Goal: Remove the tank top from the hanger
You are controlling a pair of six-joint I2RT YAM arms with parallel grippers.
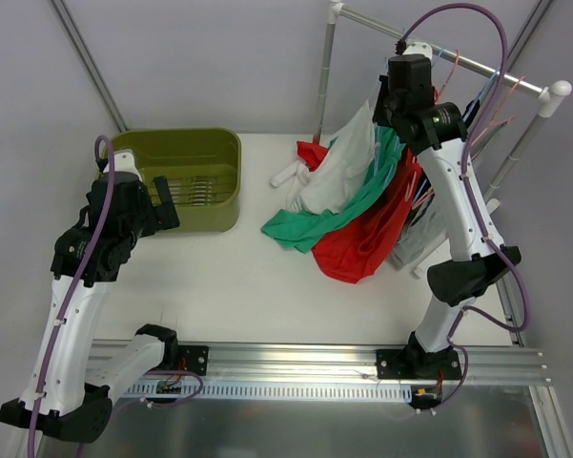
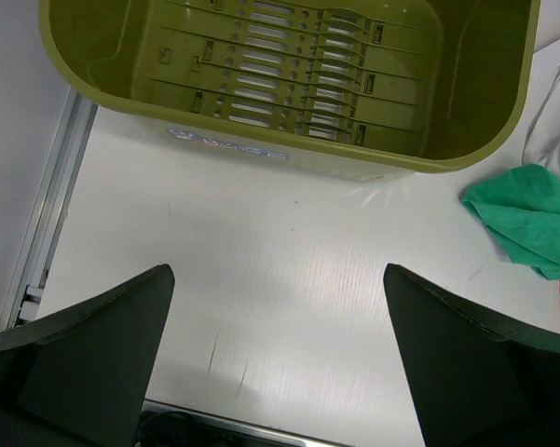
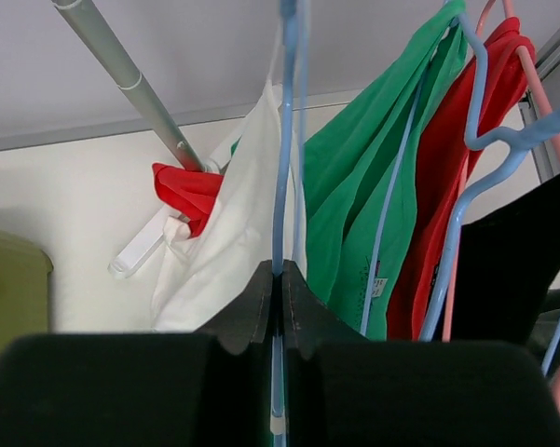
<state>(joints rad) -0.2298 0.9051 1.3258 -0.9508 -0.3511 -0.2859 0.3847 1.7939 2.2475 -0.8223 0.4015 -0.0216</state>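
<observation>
A white tank top point(image 3: 225, 237) hangs on a light blue wire hanger point(image 3: 286, 140) from the rack rod point(image 3: 130, 84). My right gripper point(image 3: 281, 275) is shut on that hanger's thin blue wire, just beside the white cloth. From above, the right gripper point(image 1: 393, 107) sits high at the rack, over the white tank top point(image 1: 338, 167), whose lower part drapes toward the table. My left gripper point(image 2: 280, 279) is open and holds nothing, high over the table in front of the basket; from above the left gripper point(image 1: 167, 208) is far left of the clothes.
A green top point(image 3: 354, 186), a red top point(image 3: 447, 205) and a black garment point(image 3: 512, 270) hang on blue and pink hangers to the right of the white one. An olive basket point(image 2: 289, 158) stands at the back left. Green cloth point(image 2: 531, 219) lies on the table.
</observation>
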